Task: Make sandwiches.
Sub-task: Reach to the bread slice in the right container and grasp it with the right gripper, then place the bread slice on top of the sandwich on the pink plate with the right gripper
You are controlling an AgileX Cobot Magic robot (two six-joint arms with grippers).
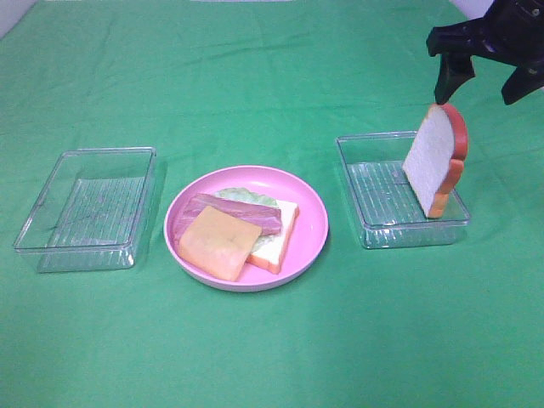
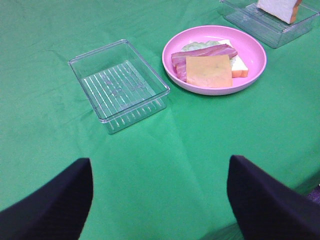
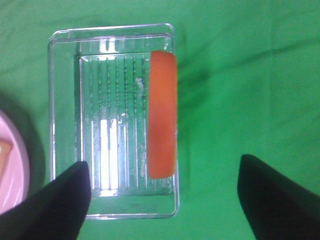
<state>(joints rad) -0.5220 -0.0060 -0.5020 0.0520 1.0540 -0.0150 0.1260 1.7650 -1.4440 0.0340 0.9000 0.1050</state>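
Green cloth (image 1: 272, 357). Pink round plate (image 1: 310, 217). Clear ribbed trays (image 1: 85, 208) (image 1: 374, 191). White bread slice (image 1: 433, 157), orange-brown crust. On plate: yellow-orange cheese (image 1: 219, 242), pink-red bacon (image 1: 238, 212), pale green lettuce (image 1: 246, 196).

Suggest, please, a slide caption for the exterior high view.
Open right gripper above a bread slice standing on edge in the right tray; open-faced sandwich waits on the pink plate.

High front view; wrist cameras share the right tray (image 1: 371, 228).

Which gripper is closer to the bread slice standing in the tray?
Right. The right gripper hangs open just above the bread slice in the tray; the left gripper hovers open far off, beyond the other tray.
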